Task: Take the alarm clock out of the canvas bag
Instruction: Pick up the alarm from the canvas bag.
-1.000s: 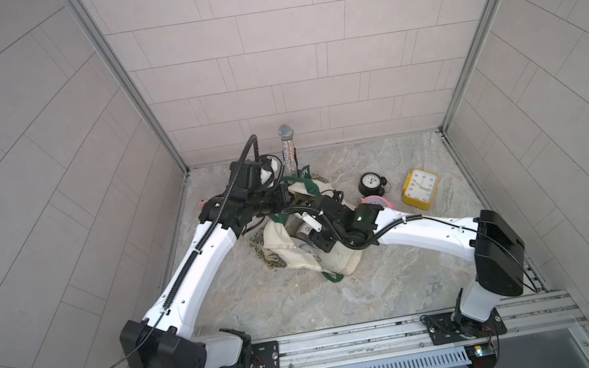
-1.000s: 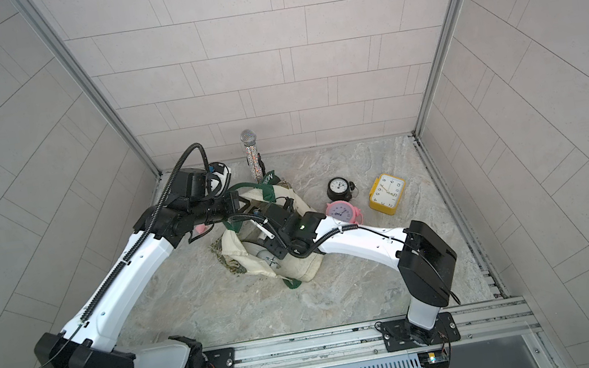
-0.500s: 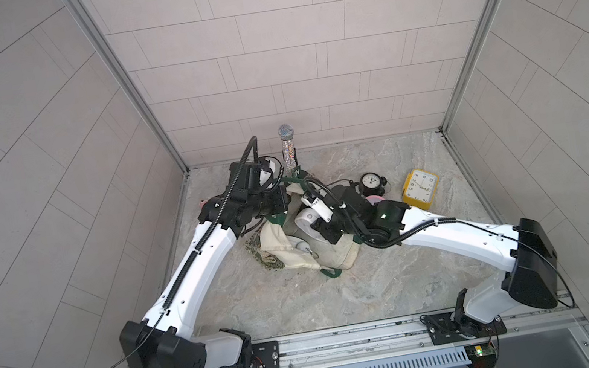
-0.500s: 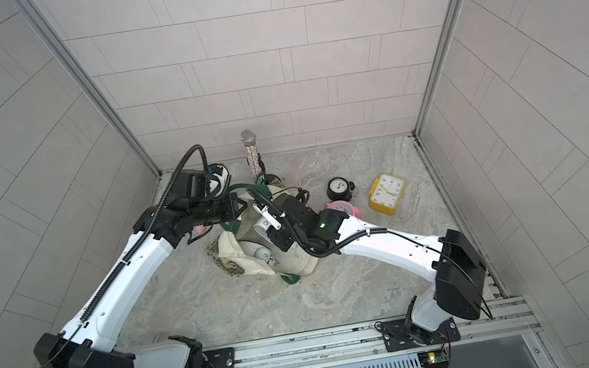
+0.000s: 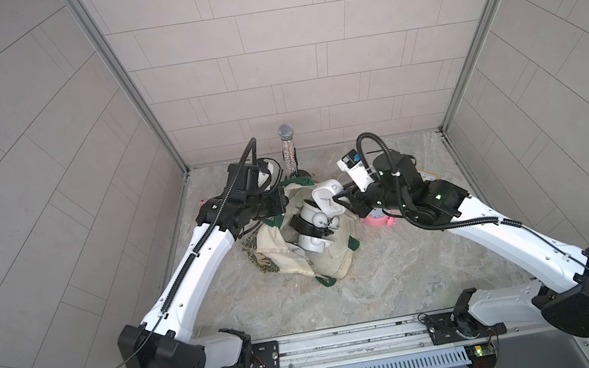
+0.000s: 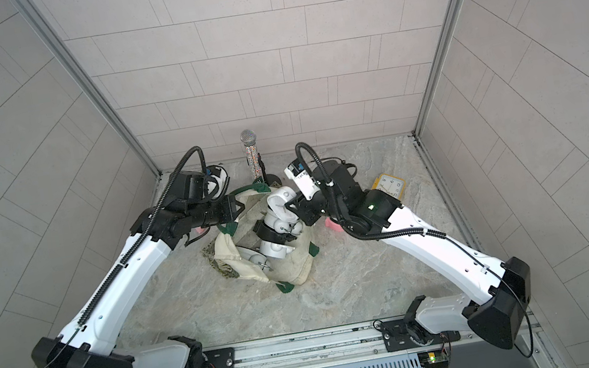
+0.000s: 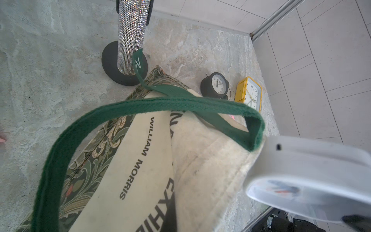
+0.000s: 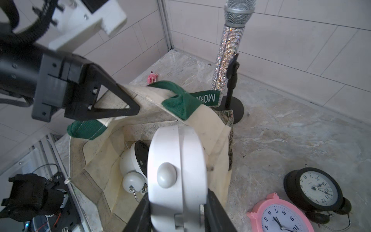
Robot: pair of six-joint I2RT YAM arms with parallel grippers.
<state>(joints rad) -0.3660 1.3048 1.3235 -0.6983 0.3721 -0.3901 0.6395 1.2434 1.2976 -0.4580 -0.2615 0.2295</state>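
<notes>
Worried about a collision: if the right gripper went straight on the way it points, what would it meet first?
Likely the raised rim of the canvas bag, pinched by the left gripper ahead of the white alarm clock that the right gripper holds. The left gripper sits close behind; depth is unclear.

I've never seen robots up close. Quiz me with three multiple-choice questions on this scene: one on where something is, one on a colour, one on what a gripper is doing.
1. The white alarm clock in the right gripper is: A. above the canvas bag's mouth; B. flat on the table; C. atop the microphone.
2. The bag's handles are: A. red; B. dark green; C. blue.
3. The left gripper is: A. open in mid-air; B. holding a clock; C. shut on the bag's rim.
Answers: 1 A, the right wrist view shows it over the opening; 2 B, the straps are green; 3 C, it pinches the canvas edge.
</notes>
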